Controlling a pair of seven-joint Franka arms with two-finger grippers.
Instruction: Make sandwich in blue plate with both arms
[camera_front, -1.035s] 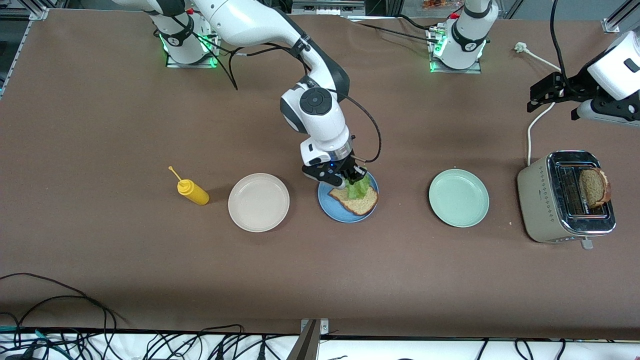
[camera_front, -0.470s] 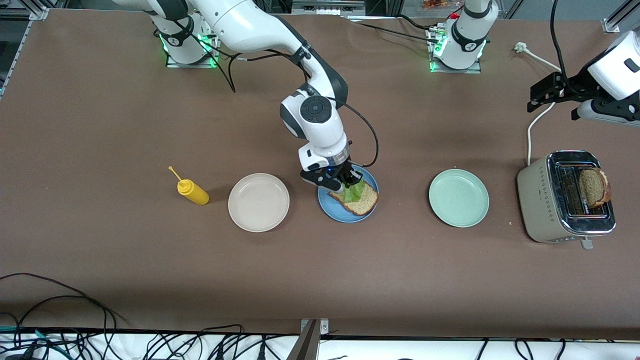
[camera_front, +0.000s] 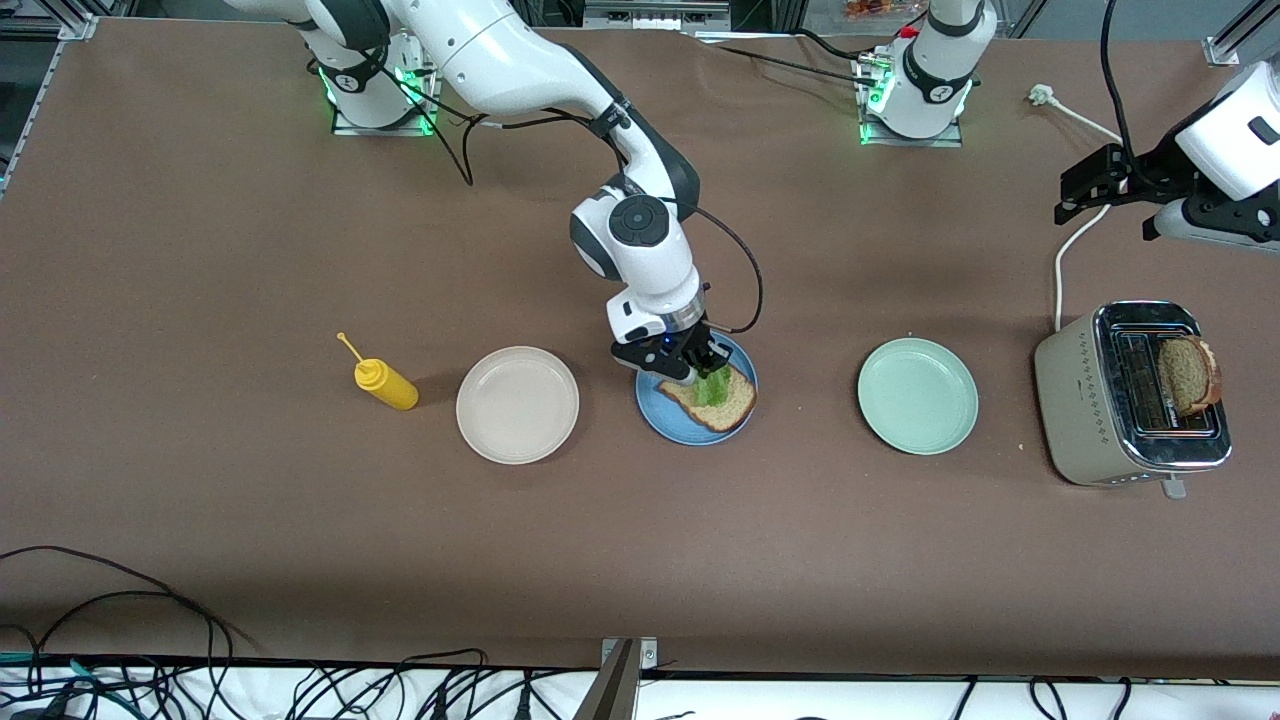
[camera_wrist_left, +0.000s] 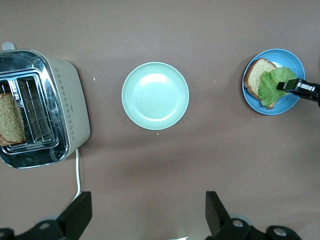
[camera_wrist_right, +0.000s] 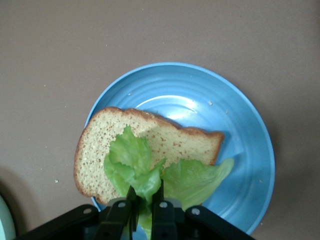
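Right under the right end effector (camera_wrist_right: 145, 202), its fingers pinched on the ruffled green lettuce leaf (camera_wrist_right: 150, 170), sits a brown wholemeal bread slice (camera_front: 722, 402) on the round blue plastic plate (camera_front: 660, 420), so I'd guess it's laying the leaf flat. Left end effector (camera_wrist_left: 145, 215) waits wide open, holding nothing, high over the brown surface (camera_front: 250, 250), probably for the second slice in the beige toaster (camera_front: 1085, 400).
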